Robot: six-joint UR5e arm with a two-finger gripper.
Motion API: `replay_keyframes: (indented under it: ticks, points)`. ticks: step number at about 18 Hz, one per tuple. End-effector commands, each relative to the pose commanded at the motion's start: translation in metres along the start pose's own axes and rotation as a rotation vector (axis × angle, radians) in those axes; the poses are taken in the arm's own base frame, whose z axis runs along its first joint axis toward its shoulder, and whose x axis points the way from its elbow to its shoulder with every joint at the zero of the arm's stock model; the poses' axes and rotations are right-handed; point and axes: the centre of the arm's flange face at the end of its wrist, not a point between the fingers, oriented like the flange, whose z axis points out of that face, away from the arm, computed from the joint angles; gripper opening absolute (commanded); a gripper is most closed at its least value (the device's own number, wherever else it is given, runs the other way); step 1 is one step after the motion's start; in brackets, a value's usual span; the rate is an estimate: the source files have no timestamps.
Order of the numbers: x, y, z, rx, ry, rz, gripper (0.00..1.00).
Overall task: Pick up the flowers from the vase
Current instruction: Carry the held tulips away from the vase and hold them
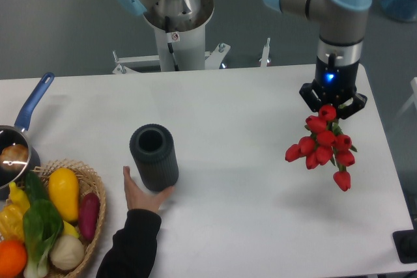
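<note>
Your flowers hang over the table's right side, well apart from the vase, pincer clamped on their stems. Watch that grip: loose buds could slip out, and a hand touches the vase.

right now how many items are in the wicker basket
At least 8 visible in the basket: yellow squash, purple vegetable, pale round one, leafy green, yellow pepper, orange, dark green vegetable, another yellow piece. More may be hidden past the frame edge.
</note>
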Motion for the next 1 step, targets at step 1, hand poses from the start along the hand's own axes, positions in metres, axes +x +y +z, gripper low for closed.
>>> replay_keyframes:
  ticks: [1]
  points:
    - [0.0004, 0.0006, 0.0008, -0.005, 0.002, 0.017, 0.05]
